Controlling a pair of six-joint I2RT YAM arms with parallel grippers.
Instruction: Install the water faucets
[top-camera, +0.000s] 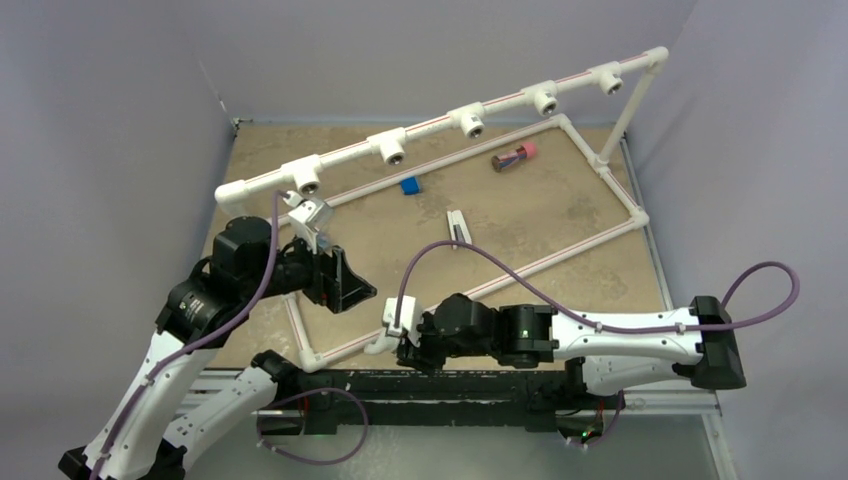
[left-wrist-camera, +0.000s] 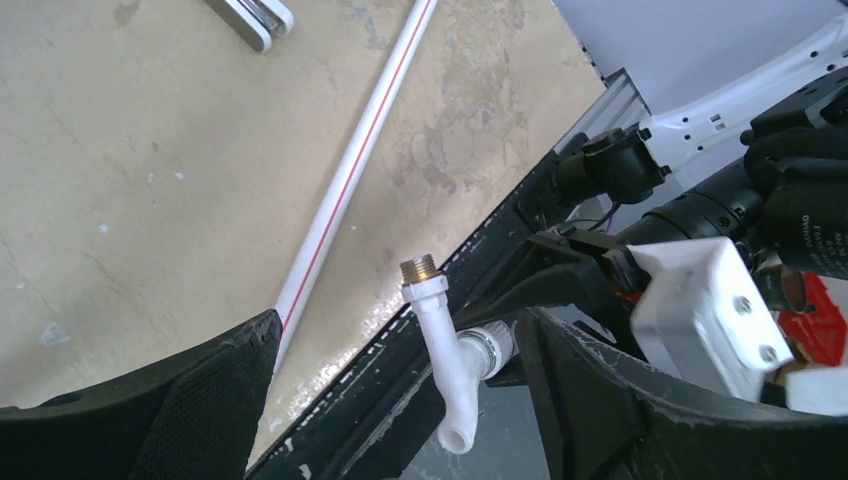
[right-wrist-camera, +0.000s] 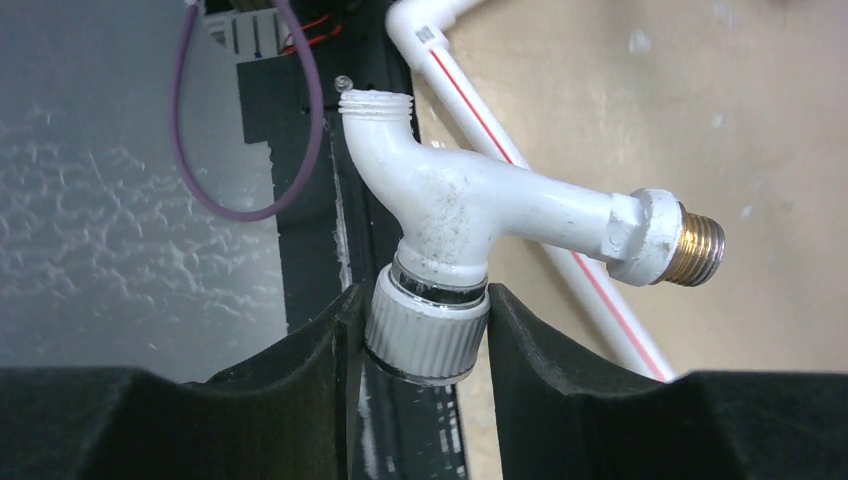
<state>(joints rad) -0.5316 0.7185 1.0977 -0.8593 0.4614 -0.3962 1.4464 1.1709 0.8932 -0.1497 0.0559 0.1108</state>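
Above: the water faucet (top-camera: 381, 344) is held at the desk's (top-camera: 560, 230) near edge. Left wrist: the left end effector (left-wrist-camera: 395, 325) is spread wide, empty, facing it. Right wrist: its knob (right-wrist-camera: 425, 345) is pinched by the right end effector (right-wrist-camera: 425, 315); a handover is judged in hand, the left fingers to be closed on it next.

Ahead of me, on the mottled tan tabletop (top-camera: 560, 230), stands a white plastic pipe frame with a thin red stripe (top-camera: 430, 127). Its raised rail carries 5 round T-shaped sockets (top-camera: 470, 120). Inside its floor loop lie a small blue block (top-camera: 409, 185), a brown cylinder with a pink cap (top-camera: 514, 156) and a flat white-and-black rectangular piece (top-camera: 456, 226), all well apart.
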